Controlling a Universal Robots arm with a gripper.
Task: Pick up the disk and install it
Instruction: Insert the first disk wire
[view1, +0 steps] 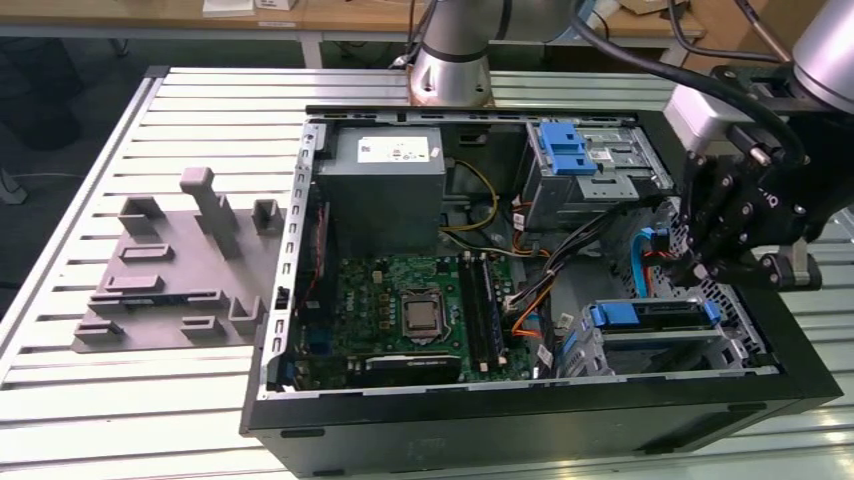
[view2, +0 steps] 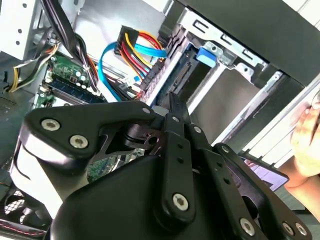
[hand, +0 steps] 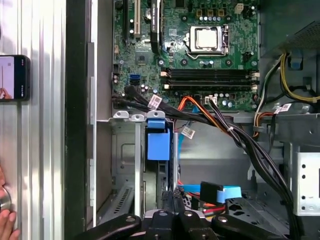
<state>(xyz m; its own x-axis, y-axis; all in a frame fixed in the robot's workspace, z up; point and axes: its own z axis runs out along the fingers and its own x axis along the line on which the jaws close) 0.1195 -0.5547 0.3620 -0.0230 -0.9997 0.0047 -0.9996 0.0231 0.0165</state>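
Your gripper (view1: 703, 268) hangs over the open computer case (view1: 534, 420), at the exterior view's right, above the drive cage. The jaws stand closed with nothing between them: in the second wrist view the two black fingers (view2: 176, 117) meet at a point, and nothing is pinched there.

The disk (view1: 650, 314) sits in the drive cage (view1: 674, 345) in the case's near right corner in the exterior view, just below the gripper. You see it edge-on, as a thin dark slab with a blue plastic frame; the blue tab at its end (hand: 158, 141) shows clearly in the first wrist view, standing between the cage's grey metal rails. Its label face is turned out of sight.

Blue and red cables (view2: 137, 50) run past the cage's open side, close to the fingertips. The green board (view1: 400, 315) lies flat in the case's middle. The case rests on a slatted metal worktop (view1: 160, 400), with a grey plastic fixture (view1: 174, 270) lying right beside it at the exterior view's left.
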